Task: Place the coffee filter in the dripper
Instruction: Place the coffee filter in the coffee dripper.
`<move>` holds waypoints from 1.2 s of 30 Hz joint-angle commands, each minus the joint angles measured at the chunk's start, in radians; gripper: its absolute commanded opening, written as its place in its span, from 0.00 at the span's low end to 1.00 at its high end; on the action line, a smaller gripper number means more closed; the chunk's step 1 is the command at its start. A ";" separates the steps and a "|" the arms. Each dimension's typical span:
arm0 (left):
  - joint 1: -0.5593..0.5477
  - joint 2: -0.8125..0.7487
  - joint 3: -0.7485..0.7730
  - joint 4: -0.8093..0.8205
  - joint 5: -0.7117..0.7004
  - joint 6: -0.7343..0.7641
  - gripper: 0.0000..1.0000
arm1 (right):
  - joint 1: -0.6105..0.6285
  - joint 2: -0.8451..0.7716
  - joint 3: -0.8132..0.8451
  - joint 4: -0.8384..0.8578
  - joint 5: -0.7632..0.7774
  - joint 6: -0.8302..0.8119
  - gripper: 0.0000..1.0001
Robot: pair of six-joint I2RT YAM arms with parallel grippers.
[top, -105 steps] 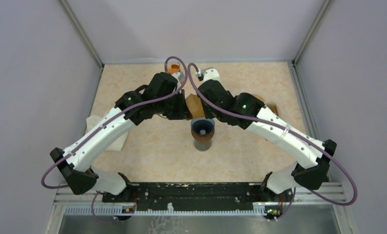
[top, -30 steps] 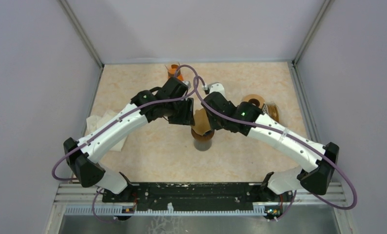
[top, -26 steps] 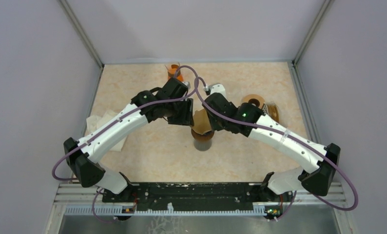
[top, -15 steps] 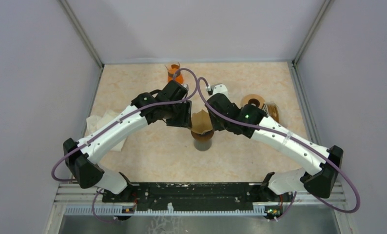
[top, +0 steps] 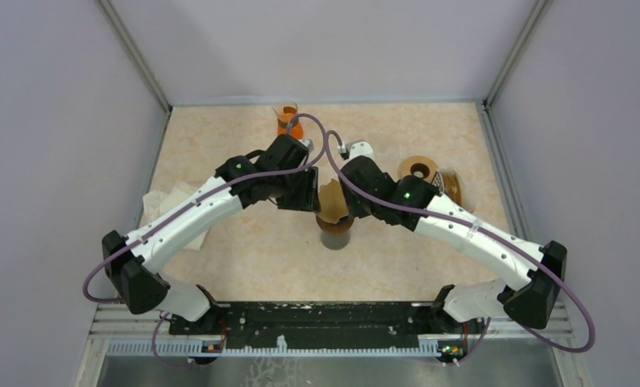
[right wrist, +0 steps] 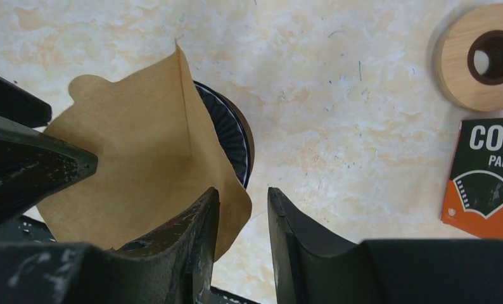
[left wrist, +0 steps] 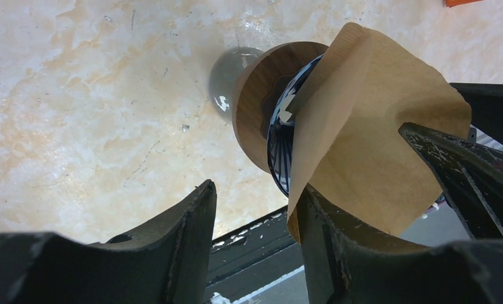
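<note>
The brown paper coffee filter (top: 330,201) stands tilted over the mouth of the dripper (top: 335,234), a dark ribbed cone with a wooden collar (left wrist: 256,107) on a glass base. My left gripper (left wrist: 255,190) is open with an empty gap, and the coffee filter (left wrist: 369,139) leans on the inner side of its right finger (left wrist: 328,247). My right gripper (right wrist: 242,190) is open too. The coffee filter (right wrist: 135,158) drapes past its left finger (right wrist: 195,240), hiding most of the dripper rim (right wrist: 235,136). The two grippers flank the filter in the top view.
A wooden ring (top: 418,168) (right wrist: 483,57) and an orange-and-black filter paper box (top: 450,185) (right wrist: 486,177) lie to the right of the dripper. An orange object (top: 288,122) stands at the back. A white cloth (top: 172,211) lies at the left edge.
The filter, earlier held behind the uncovered dripper, now sits over its mouth. In the last second both grippers shifted slightly apart with the filter still between them.
</note>
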 commanded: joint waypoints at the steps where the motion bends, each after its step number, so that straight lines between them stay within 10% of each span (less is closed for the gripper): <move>1: -0.003 -0.001 -0.022 0.021 0.012 0.008 0.56 | -0.011 -0.017 -0.013 0.047 -0.009 -0.011 0.35; 36: -0.002 -0.021 -0.026 0.061 0.020 0.006 0.59 | -0.022 -0.024 0.043 0.038 -0.048 -0.020 0.39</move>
